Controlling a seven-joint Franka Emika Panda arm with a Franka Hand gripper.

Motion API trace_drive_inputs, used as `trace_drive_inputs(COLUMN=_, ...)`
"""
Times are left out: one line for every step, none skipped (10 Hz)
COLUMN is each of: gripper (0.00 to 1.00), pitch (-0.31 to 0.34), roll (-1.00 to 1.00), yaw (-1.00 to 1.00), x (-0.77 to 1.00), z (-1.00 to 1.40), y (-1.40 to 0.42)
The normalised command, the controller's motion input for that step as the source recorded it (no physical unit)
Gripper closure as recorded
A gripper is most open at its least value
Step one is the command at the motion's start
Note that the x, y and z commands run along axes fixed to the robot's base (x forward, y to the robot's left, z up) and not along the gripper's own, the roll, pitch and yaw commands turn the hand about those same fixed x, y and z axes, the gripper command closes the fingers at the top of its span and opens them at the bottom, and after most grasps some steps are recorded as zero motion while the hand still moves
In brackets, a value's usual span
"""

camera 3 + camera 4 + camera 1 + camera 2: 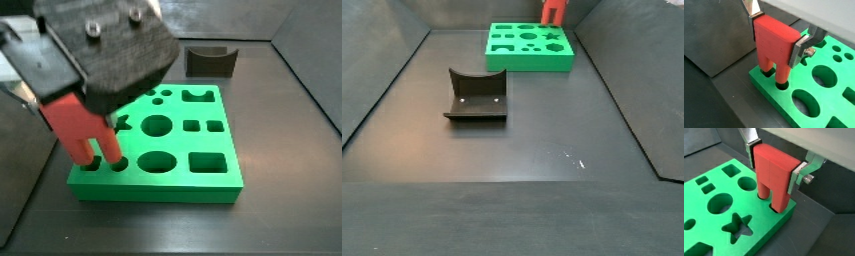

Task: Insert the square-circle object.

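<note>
The square-circle object (774,45) is a red block with two legs, one round and one square. My gripper (777,37) is shut on its upper body, a silver finger on each side. It stands upright at a corner of the green board (817,95), with both leg tips just above their holes. It shows the same way in a wrist view (774,173), over the board (724,213). In a side view the red object (83,135) is just over the board's (167,170) front left corner under my gripper (100,55). In a side view only its lower part shows at the board's (529,50) far edge.
The green board has several other cut-out holes, among them a star (737,225), circles (719,203) and squares (731,170). The dark fixture (476,97) stands on the floor away from the board, also in a side view (211,60). Dark walls enclose the floor.
</note>
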Motion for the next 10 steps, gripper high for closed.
trace_drive_inputs(gripper=1.0, pitch=0.014, roll=0.05, yaw=0.0, x=0.18, z=-0.38, y=-0.1)
trace_drive_inputs(gripper=1.0, pitch=0.059, roll=0.07, yaw=-0.12, x=0.32, z=-0.33, y=-0.15)
trace_drive_inputs(gripper=1.0, pitch=0.067, roll=0.07, yaw=-0.16, x=0.33, z=-0.32, y=-0.1)
trace_drive_inputs(gripper=1.0, pitch=0.074, roll=0.14, yaw=-0.08, x=0.27, z=-0.31, y=0.0)
trace_drive_inputs(gripper=1.0, pitch=0.051, roll=0.18, yaw=-0.03, x=0.07, z=-0.34, y=0.0)
trace_drive_inputs(gripper=1.0, pitch=0.0, roll=0.12, yaw=0.0, x=-0.07, z=-0.35, y=0.0)
trace_drive_inputs(gripper=1.0, pitch=-0.096, roll=0.0, yaw=0.0, x=-0.44, z=-0.28, y=0.06)
trace_drive_inputs(gripper=1.0, pitch=-0.093, roll=0.0, yaw=0.0, x=-0.43, z=-0.22, y=0.05)
trace_drive_inputs(gripper=1.0, pitch=-0.027, roll=0.0, yaw=-0.1, x=-0.16, z=-0.19, y=0.0)
trace_drive_inputs(gripper=1.0, pitch=0.0, roll=0.04, yaw=-0.17, x=0.03, z=-0.23, y=0.0)
